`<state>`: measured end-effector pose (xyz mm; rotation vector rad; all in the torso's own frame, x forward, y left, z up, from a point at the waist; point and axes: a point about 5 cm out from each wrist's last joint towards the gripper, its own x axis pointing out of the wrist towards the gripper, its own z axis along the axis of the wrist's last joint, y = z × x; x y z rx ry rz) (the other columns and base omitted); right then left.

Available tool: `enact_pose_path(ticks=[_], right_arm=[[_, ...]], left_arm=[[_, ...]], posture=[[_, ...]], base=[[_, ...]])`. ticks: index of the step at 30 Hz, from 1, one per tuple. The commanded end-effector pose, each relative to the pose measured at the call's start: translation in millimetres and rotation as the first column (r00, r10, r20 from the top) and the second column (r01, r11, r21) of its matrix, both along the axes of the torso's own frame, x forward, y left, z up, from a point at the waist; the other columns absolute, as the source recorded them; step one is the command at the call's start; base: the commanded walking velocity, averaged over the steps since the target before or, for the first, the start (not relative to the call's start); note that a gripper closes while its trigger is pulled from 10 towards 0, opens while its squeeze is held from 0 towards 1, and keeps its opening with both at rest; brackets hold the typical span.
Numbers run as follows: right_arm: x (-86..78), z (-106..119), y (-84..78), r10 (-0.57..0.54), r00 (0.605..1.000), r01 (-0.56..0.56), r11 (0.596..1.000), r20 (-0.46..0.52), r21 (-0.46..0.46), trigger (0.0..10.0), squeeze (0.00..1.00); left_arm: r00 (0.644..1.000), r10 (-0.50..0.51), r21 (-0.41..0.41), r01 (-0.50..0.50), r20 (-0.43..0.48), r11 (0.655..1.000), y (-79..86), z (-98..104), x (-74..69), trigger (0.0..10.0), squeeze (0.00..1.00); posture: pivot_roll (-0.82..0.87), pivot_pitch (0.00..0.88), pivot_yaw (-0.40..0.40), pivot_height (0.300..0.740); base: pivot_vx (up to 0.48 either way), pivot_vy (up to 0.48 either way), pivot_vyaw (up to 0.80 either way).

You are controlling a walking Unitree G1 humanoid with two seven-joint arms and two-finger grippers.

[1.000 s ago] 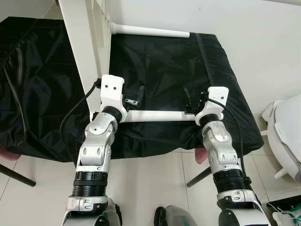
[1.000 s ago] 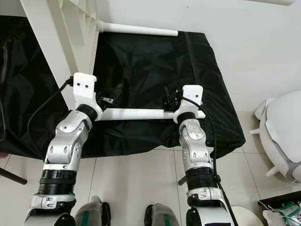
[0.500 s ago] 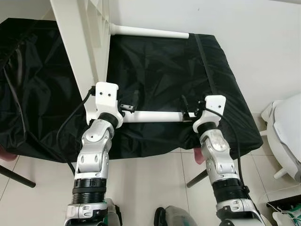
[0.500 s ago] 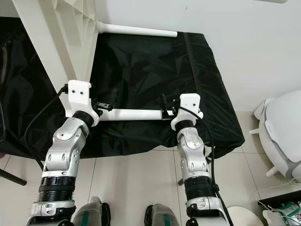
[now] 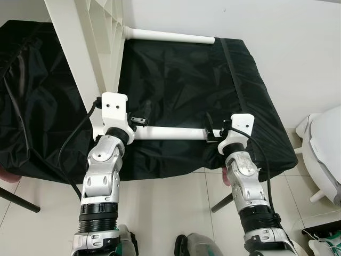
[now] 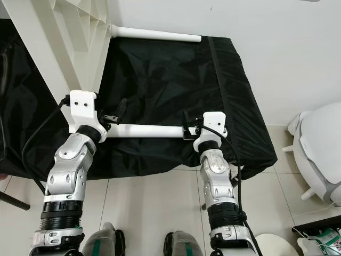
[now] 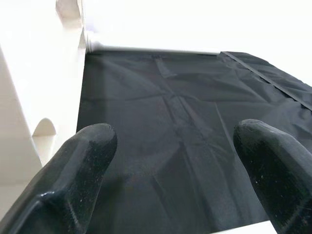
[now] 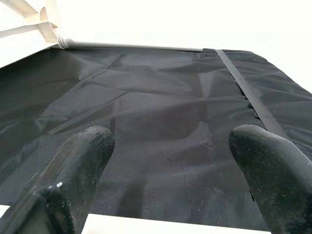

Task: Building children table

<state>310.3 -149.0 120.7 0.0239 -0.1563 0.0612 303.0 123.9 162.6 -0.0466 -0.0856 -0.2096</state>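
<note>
Leg [image 5: 169,133] between both hands.

Domestic interior, likely a spare room used for furniture assembly. Evidence: glossy pale floor tiles [image 5: 160,213] with visible grout lines; plain white wall [image 5: 277,32] at 12 to 2 o'clock; a desk draped in black cloth [image 5: 181,80] at 12 o'clock, carrying white flat-pack furniture parts [image 5: 80,48]; a white moulded plastic child's chair [image 5: 325,144] at 3 o'clock. Lighting is even, indoor.
</note>
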Motion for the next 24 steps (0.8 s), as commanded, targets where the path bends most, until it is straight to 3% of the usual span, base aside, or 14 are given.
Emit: enact_pose_path(ticks=[1,7,10,15,24], right_arm=[[0.8,0,0.4,-0.009,1.0,0.009,1.0,-0.001,0.013,10.0,0.0],[1.8,1,0.7,-0.007,1.0,0.007,1.0,0.006,0.014,10.0,0.0],[4.8,6,1.0,0.009,1.0,-0.009,1.0,0.025,0.007,10.0,0.0],[8.3,13,3.4,0.027,0.998,-0.027,1.0,0.054,-0.011,10.0,0.0],[12.5,21,4.8,0.032,0.996,-0.03,0.999,0.081,-0.027,10.0,0.0]], left_arm=[[0.996,0.088,-0.007,-0.088,-0.017,0.996,-2.0,-7,-8.2,10.0,0.0],[1.0,0.023,-0.001,-0.023,-0.001,1.0,-9.4,-5,-10.1,10.0,0.0],[0.997,-0.062,0.083,0.059,0.037,0.995,-18.0,-9,-18.9,10.0,0.0],[0.995,-0.084,0.168,0.074,0.055,0.983,-20.5,-14,-23.0,10.0,0.0],[0.993,-0.109,0.178,0.101,0.04,0.979,-24.9,-15,-23.8,10.0,0.0]], posture=[[-0.01,0.0,-0.032,0.74],[-0.01,0.0,-0.034,0.74],[-0.01,0.0,-0.046,0.74],[0.0,0.0,-0.054,0.74],[0.0,0.0,-0.05,0.74]], base=[[0.0,0.0,0.0],[0.0,0.0,0.0],[0.0,0.0,0.0],[0.0,0.0,0.0],[0.0,0.0,0.0]])
